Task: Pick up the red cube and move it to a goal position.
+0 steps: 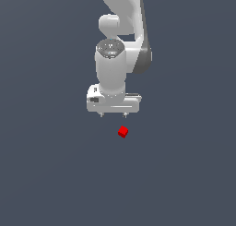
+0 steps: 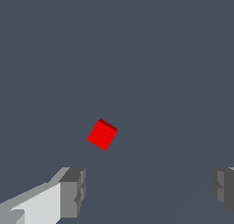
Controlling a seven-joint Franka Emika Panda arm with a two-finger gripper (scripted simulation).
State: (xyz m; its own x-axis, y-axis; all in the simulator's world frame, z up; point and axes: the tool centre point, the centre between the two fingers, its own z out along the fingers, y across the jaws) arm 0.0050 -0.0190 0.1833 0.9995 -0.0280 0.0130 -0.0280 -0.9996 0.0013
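Note:
The red cube [image 1: 123, 132] is a tiny bright red block lying on the plain dark grey ground, turned at an angle. My white gripper [image 1: 113, 115] hangs above and just behind it, with only the two short fingertips showing under the hand. In the wrist view the red cube [image 2: 102, 135] lies ahead of the fingers [image 2: 73, 191], outside the gap between them. The jaws stand wide apart and hold nothing.
The dark grey ground [image 1: 184, 174] stretches flat on all sides of the cube. The white arm [image 1: 120, 17] rises toward the top of the exterior view. No goal marker shows.

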